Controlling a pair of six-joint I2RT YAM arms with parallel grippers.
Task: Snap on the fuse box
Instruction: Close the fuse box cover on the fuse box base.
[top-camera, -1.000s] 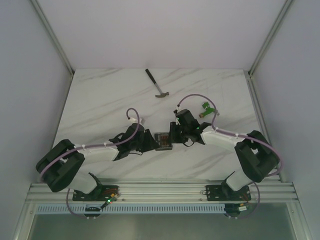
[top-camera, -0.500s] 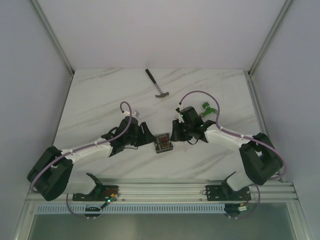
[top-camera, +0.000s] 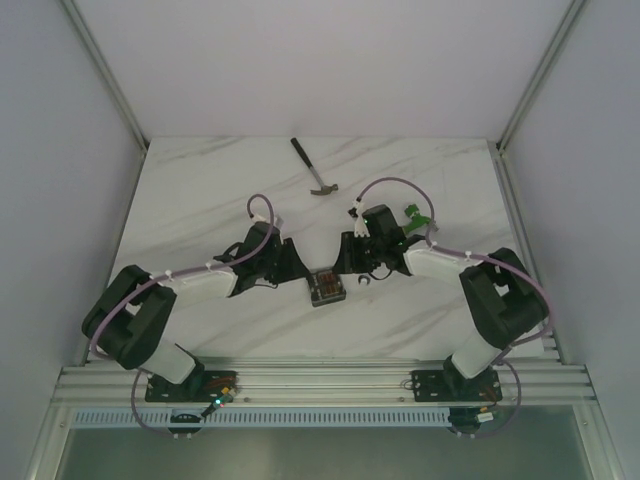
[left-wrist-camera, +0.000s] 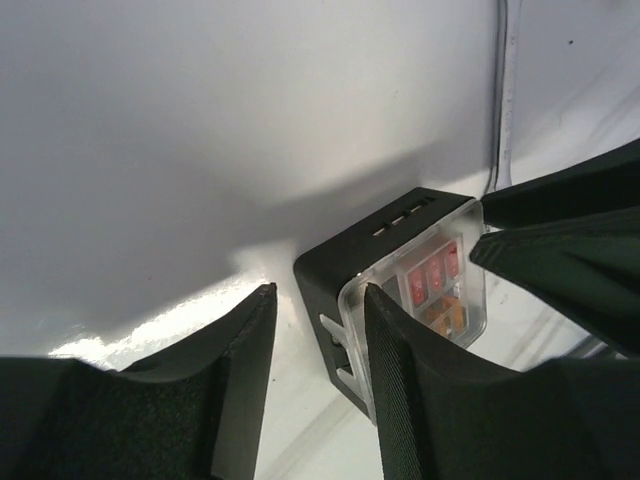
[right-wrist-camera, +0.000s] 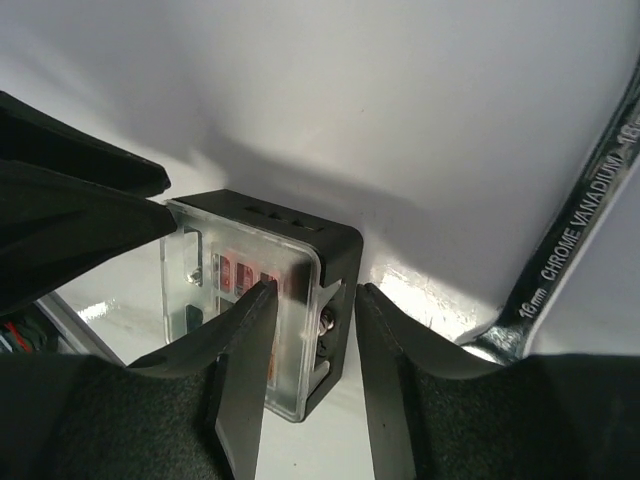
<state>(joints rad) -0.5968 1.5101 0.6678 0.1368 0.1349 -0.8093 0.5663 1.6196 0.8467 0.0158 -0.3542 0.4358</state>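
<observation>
The fuse box (top-camera: 326, 288) is a small black box with a clear cover over reddish-orange fuses, lying flat on the white table (top-camera: 200, 200) between my arms. My left gripper (top-camera: 299, 272) is open just left of it. In the left wrist view the left gripper (left-wrist-camera: 315, 375) straddles the box's (left-wrist-camera: 345, 262) clipped side, one finger (left-wrist-camera: 400, 400) over the cover's edge. My right gripper (top-camera: 348, 264) is open at the box's right. In the right wrist view the right gripper (right-wrist-camera: 312, 385) straddles the box's (right-wrist-camera: 280, 232) side wall, one finger (right-wrist-camera: 240, 390) over the cover.
A hammer (top-camera: 316, 170) lies at the back of the table. A green connector piece (top-camera: 413, 215) sits behind the right arm. A chrome wrench (right-wrist-camera: 585, 210) lies on the table right of the right gripper. Grey walls enclose the table on three sides.
A second ago both grippers were close to the box. They drew apart and back, and are now closing in again on its two sides. The box sits slightly nearer.
</observation>
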